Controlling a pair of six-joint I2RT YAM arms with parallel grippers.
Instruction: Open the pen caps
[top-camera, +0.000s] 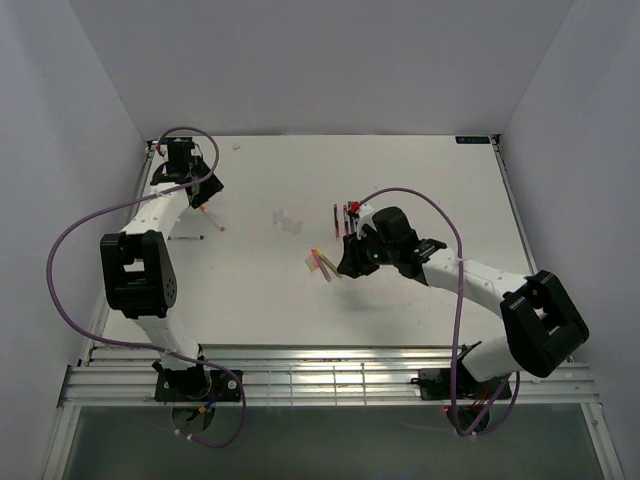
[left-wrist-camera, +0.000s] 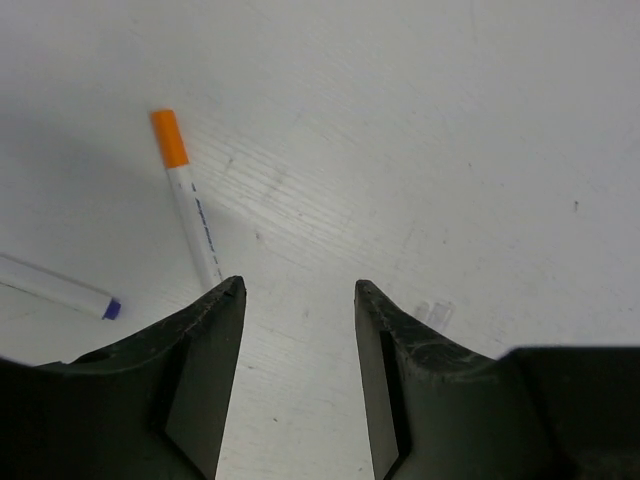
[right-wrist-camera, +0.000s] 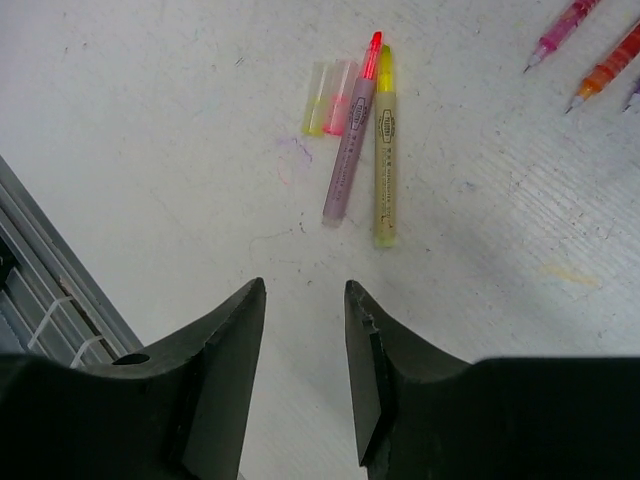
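Overhead, the left claw (top-camera: 205, 192) is seen at the far-left part of the white surface (top-camera: 420, 180). The orange pen (top-camera: 212, 219) lies just beside it, axis diagonal, orange end toward near-right. The right claw (top-camera: 352, 258) is placed mid-surface, aimed left at two highlighters (top-camera: 321, 264). A few thin pens (top-camera: 345, 218) are laid just beyond it, axes far-to-near.

Left wrist: the left claw (left-wrist-camera: 300, 290) is held open, nothing between the fingers. The orange cap (left-wrist-camera: 169, 137) is still seated on the orange pen (left-wrist-camera: 197, 228). Long axis diagonal, cap end pointed away to upper left, other end close to the left finger. A blue-tipped pen (left-wrist-camera: 60, 288) is cut off at the left edge, blue end toward the claw.

Right wrist: the right claw (right-wrist-camera: 303, 290) is parted narrowly and empty. The pink highlighter (right-wrist-camera: 345, 160) and yellow highlighter (right-wrist-camera: 385, 150) are laid side by side, uncapped, tips pointed away from the claw, axes near-vertical in frame, the pink one slightly tilted. The pink cap (right-wrist-camera: 340, 98) and yellow cap (right-wrist-camera: 316, 100) lie off, together, just left of the pink tip, roughly parallel to the highlighters. A pink pen (right-wrist-camera: 560, 28) and an orange-red pen (right-wrist-camera: 608, 68) are seen at upper right, diagonal, tips down-left.
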